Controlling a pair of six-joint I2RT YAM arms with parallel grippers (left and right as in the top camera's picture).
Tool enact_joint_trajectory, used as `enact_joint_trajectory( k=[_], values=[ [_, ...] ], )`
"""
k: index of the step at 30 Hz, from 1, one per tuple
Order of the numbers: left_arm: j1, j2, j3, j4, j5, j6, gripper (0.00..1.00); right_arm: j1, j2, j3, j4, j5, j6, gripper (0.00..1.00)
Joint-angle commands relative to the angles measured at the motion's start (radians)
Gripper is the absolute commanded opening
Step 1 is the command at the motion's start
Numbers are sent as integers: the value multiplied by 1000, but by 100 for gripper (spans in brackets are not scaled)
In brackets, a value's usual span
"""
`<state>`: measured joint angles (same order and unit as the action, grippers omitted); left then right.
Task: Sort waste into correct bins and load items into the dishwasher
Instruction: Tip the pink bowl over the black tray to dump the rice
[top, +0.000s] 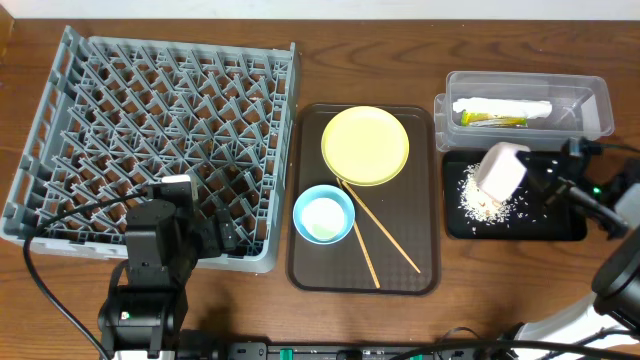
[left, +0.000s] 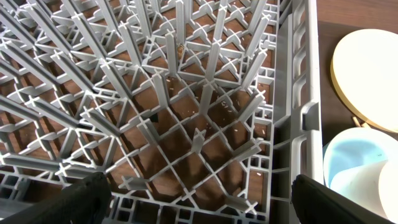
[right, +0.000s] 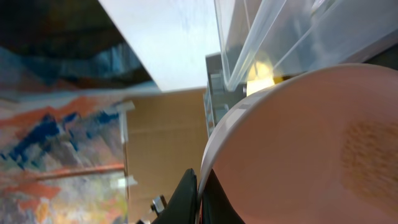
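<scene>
My right gripper (top: 530, 172) is shut on the rim of the white bowl (top: 500, 168), which hangs tipped on its side over the black tray (top: 560, 225). Whitish rice scraps (top: 482, 203) lie on that tray under the bowl. In the right wrist view my fingers (right: 186, 196) pinch the white bowl's (right: 298, 143) edge. The clear tub (top: 590, 95) holds the green-yellow wrapper (top: 492, 121) and white napkin (top: 500, 106). My left gripper (top: 215, 235) stands open and empty over the grey dish rack's (top: 150, 110) near right corner, its fingertips (left: 74, 199) wide apart above the pegs (left: 186, 93).
The brown serving tray (top: 420, 270) between rack and bins carries the yellow plate (top: 365, 145), the light blue bowl (top: 323, 215) with a white cup (left: 379, 186) in it, and two chopsticks (top: 385, 235). The rack's right wall (left: 298, 112) stands beside the plate (left: 367, 74).
</scene>
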<state>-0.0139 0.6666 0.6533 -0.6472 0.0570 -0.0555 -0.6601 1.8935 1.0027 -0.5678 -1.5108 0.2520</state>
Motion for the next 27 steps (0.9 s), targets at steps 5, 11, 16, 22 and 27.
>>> enact_joint_trajectory(
  k=[5, 11, 16, 22, 27],
  values=[
    [5, -2, 22, 0, 3, -9, 96, -128, 7, -4, 0, -49, 21, 1],
    [5, -2, 22, 0, 3, -9, 96, -149, 7, -4, -1, -49, 24, 1],
    [5, -2, 22, 0, 3, -9, 96, -112, 7, -4, -12, -49, 24, 1],
    [5, -2, 22, 0, 3, -9, 96, -32, 6, -4, -24, 21, -4, 1],
    [5, -2, 22, 0, 3, -9, 96, 61, -38, -4, -162, 187, -126, 1]
  ],
)
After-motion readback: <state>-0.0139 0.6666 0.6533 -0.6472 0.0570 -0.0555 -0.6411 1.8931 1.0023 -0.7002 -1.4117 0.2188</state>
